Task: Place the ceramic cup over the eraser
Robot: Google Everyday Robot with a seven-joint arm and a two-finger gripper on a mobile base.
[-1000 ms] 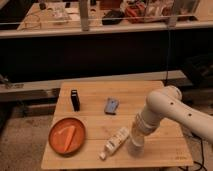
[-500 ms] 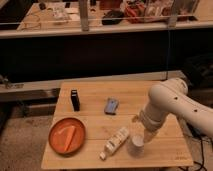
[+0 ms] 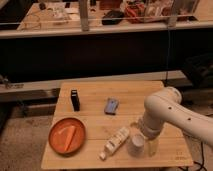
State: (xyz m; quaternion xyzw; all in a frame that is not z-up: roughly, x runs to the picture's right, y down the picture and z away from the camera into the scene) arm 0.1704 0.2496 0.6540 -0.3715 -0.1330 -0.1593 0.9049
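Gripper (image 3: 148, 144), largely hidden behind the bent white arm (image 3: 165, 112), hangs just beside the cup (image 3: 136, 145) on the table (image 3: 90, 97); its grip apparently indiscernible.

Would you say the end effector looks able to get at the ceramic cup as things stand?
Probably yes. The end effector hangs low at the table's front right, right beside the ceramic cup, and nothing stands between them. The cream bottle lies on the cup's other side, out of the way.
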